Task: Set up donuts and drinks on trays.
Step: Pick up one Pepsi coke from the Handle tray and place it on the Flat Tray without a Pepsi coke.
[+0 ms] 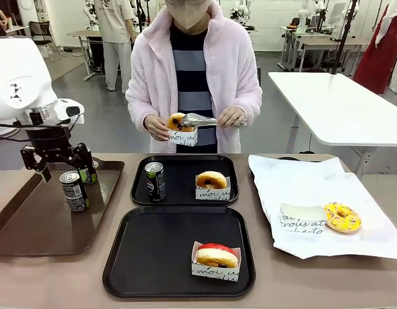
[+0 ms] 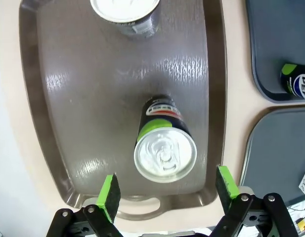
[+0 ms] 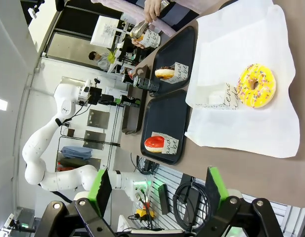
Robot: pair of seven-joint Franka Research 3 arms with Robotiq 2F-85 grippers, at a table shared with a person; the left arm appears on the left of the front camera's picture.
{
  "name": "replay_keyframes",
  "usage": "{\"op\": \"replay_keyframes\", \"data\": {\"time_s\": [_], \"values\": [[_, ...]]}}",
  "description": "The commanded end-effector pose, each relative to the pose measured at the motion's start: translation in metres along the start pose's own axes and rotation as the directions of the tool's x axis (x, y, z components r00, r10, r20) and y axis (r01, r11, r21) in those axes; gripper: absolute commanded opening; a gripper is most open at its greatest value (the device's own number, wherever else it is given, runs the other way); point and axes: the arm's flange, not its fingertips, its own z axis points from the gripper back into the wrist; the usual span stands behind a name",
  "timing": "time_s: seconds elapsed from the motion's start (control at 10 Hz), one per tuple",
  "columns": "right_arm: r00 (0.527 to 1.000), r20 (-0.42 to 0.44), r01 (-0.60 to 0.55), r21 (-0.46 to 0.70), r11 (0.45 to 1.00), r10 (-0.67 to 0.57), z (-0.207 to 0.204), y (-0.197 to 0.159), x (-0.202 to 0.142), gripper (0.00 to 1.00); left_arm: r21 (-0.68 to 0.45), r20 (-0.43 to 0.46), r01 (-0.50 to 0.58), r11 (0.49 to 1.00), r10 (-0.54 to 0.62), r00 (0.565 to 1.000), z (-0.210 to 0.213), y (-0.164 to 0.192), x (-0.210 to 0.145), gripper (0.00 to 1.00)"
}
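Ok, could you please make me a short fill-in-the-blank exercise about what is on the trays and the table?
1. The near black tray holds one ___ donut.
2. The brown tray carries ___ cans.
3. The yellow donut lies on white ___.
Missing words: red; two; paper.

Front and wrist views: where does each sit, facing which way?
Front view: between the arms, facing the person across the table; left gripper over the brown tray.
Left wrist view: straight down on a can below its open pads.
Right wrist view: rolled sideways, across the table past the open right gripper.
Shared: front and right wrist both show the yellow donut.
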Motion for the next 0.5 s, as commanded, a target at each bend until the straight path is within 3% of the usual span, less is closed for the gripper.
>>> {"op": "replay_keyframes", "data": {"time_s": [0.0,0.4], "values": [[1.0,0.015,-0.013,0.027,1.0,0.013,-0.001,0.001,0.003,1.0,0.022,0.023,-0.007,1.0,0.006,1.0,-0.012,-0.003,0.013,1.0],[1.0,0.015,-0.013,0.027,1.0,0.013,-0.001,0.001,0.003,1.0,0.024,0.04,0.004,1.0,-0.005,0.999,-0.032,-0.005,0.021,1.0]]}}
